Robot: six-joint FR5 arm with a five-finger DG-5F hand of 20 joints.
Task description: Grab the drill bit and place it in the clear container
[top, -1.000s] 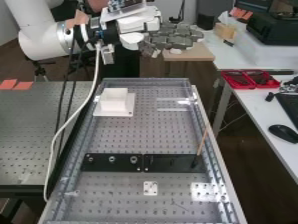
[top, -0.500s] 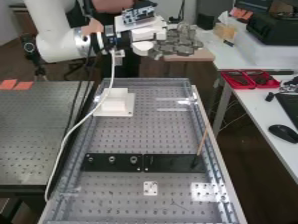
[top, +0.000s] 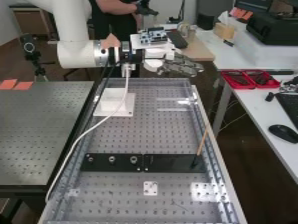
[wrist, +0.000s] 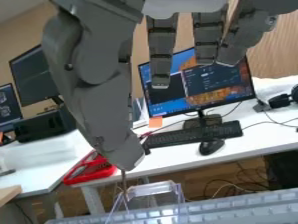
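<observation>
Above the far end of the perforated counter (top: 156, 132), toward the top centre of the high view, the hand (top: 174, 65) is held out by the white arm (top: 76, 54). Beyond the tips of the fingers (wrist: 125, 156) in the wrist view, a thin brownish rod, taken to be the drill bit (wrist: 124, 181), is seen standing roughly upright. It is not held by the outstretched fingers, so the grab is still to be done. The clear container (wrist: 151, 187) is seen beyond the bit, low against the counter; whether the tip is over its opening cannot be told. No release has been made, and the grab and the placing are what is left: the bit has to be grasped, lined up with the opening, lowered and let go. Nothing further seems to be asked of the white block (top: 114, 101), at the upper left of the counter, or of the wooden stick (top: 203, 141), by its right edge.
</observation>
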